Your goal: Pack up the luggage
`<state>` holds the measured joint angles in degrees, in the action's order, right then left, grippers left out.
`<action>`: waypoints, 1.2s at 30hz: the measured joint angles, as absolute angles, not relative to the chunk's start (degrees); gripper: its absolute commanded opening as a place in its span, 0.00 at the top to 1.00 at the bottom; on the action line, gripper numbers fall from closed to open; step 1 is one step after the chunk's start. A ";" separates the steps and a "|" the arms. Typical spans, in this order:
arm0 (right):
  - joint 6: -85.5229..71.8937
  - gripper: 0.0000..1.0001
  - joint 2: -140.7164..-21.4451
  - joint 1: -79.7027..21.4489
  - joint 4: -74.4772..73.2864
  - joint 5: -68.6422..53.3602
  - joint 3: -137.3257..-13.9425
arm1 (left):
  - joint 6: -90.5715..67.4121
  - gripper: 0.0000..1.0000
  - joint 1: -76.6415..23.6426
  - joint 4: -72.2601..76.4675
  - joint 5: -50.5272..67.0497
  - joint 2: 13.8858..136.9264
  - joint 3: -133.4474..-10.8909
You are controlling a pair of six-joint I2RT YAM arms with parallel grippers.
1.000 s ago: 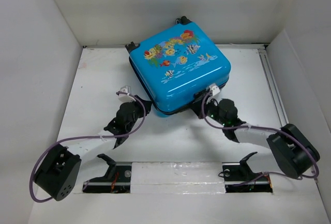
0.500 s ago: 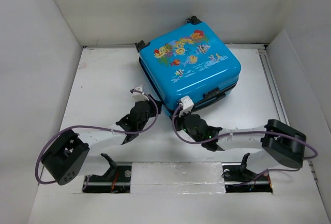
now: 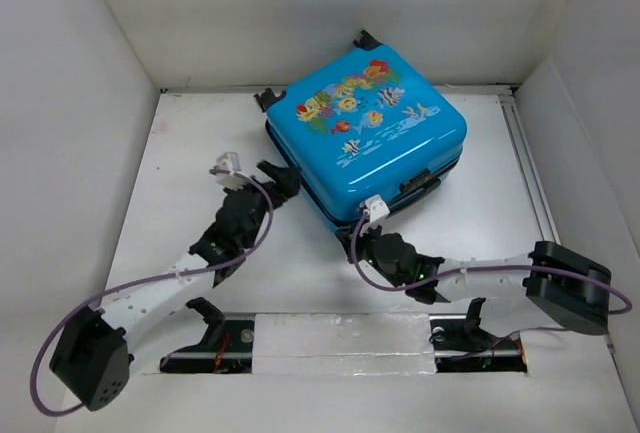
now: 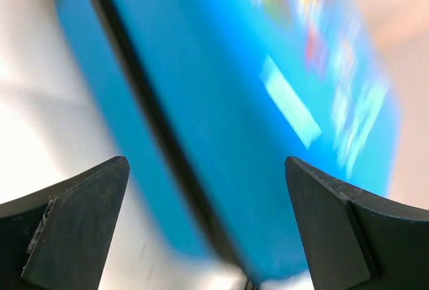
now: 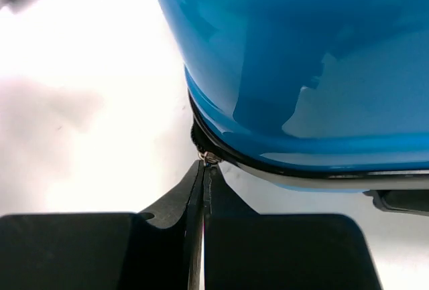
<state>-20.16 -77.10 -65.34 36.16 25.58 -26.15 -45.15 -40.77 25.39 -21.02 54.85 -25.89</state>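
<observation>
The luggage point(image 3: 370, 123) is a bright blue hard-shell case with cartoon fish on top, lying shut and flat at the back of the white table. My left gripper point(image 3: 258, 175) stands open at its left near side, its jaws wide apart and empty. The blue shell point(image 4: 268, 69) and dark zip seam fill the left wrist view beyond that gripper point(image 4: 204, 163). My right gripper point(image 3: 372, 215) sits at the case's near corner. In the right wrist view it point(image 5: 206, 163) is shut on the small metal zipper pull point(image 5: 211, 158) under the blue shell point(image 5: 301, 49).
White walls close in the table on the left, back and right. A metal rail point(image 3: 525, 173) runs along the right side. The arm bases sit on a taped strip point(image 3: 340, 338) at the near edge. The case's black wheels point(image 3: 268, 99) point toward the back wall.
My left gripper has opened wide and its arm has risen beside the case's left side. My right gripper stays shut and has shifted left to the near corner.
</observation>
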 measured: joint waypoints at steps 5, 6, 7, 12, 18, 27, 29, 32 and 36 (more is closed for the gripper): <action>-23.27 1.00 -72.42 -68.14 37.50 23.55 -21.17 | -49.15 0.00 -25.02 27.22 -17.10 58.33 -33.63; -24.03 1.00 -71.55 -69.08 37.32 22.98 -20.60 | -49.82 0.00 -21.87 27.22 -15.53 61.34 -36.64; -24.62 1.00 -70.65 -69.89 37.10 22.15 -20.03 | -50.50 0.00 -18.92 27.38 -13.69 64.55 -39.44; -27.29 1.00 -64.86 -72.55 33.95 17.37 -17.30 | -54.83 0.00 -8.51 28.84 -4.58 77.23 -47.24; -27.70 1.00 -60.97 -72.99 28.62 15.79 -17.15 | -62.17 0.00 -1.13 31.55 7.42 90.02 -48.99; -27.62 1.00 -62.22 -72.99 28.18 15.81 -17.67 | -71.85 0.11 -0.67 46.09 16.78 98.24 -47.66; -27.66 1.00 -63.00 -72.99 28.77 15.79 -17.87 | -74.78 0.20 -0.67 51.81 17.85 101.32 -47.66; -27.68 1.00 -64.01 -73.01 30.02 15.44 -18.02 | -79.48 0.44 -0.67 58.70 18.72 105.89 -47.66; -27.68 1.00 -64.66 -73.10 30.46 15.18 -18.37 | -84.82 0.80 -0.54 65.47 19.25 109.19 -47.64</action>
<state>-27.68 -64.66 -73.10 30.46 15.18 -18.37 -84.82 -0.54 65.47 19.25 109.19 -47.64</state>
